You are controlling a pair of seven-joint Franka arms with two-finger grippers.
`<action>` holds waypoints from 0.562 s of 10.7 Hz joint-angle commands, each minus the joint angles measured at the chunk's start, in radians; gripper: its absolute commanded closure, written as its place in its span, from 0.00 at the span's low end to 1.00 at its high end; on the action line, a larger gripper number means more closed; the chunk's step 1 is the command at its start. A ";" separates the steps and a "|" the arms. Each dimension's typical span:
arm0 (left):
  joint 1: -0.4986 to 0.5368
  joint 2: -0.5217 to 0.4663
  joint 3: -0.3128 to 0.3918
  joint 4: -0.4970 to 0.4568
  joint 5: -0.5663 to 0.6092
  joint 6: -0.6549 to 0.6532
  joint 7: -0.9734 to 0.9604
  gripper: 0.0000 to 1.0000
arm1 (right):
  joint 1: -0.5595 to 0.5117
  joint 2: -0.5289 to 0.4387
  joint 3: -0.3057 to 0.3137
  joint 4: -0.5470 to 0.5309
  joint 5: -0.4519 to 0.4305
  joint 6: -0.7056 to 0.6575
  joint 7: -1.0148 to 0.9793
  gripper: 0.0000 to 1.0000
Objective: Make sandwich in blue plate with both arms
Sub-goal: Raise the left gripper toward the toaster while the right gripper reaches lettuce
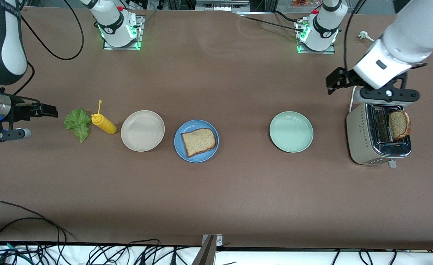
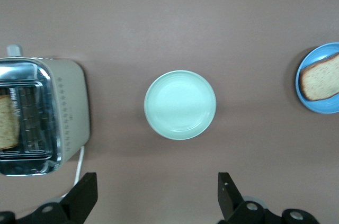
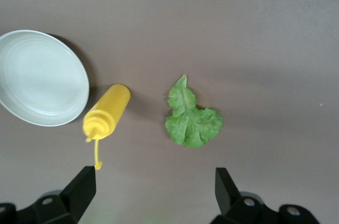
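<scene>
The left tool (image 1: 334, 81) hangs in the air with its fingers spread wide and nothing between them, over the surface (image 1: 238, 191) just beside the toaster (image 1: 371, 141) at the left arm's end. A slice of bread (image 1: 398, 124) stands upright in one of the toaster's slots, close under that arm's wrist. The pale green plate (image 1: 291, 131) sits near the toaster, toward the middle of the surface, and shows in front of the tool's fingers (image 2: 85, 195) in the left wrist view.

The right tool (image 1: 41, 110) is up at the right arm's end, jaws also wide and holding nothing. Nearest to it lies the lettuce leaf (image 1: 77, 123), flat on the surface, with the yellow squeeze bottle (image 1: 104, 123) on its side just beside the leaf. Next along is the beige plate (image 1: 142, 130).

The blue plate (image 1: 201, 156) rests between the beige and green plates, well apart from both tools, with one slice of brown bread (image 1: 198, 141) lying flat on it.
</scene>
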 commanded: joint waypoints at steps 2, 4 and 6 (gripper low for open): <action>-0.007 -0.017 0.096 -0.016 0.019 -0.061 0.192 0.00 | -0.044 0.097 0.002 0.021 -0.002 0.032 -0.049 0.00; 0.014 -0.015 0.100 -0.010 0.023 -0.066 0.218 0.00 | -0.048 0.149 -0.001 0.020 0.003 0.040 -0.076 0.00; 0.013 -0.014 0.097 -0.001 0.023 -0.066 0.211 0.00 | -0.074 0.198 -0.001 0.020 0.001 0.051 -0.080 0.00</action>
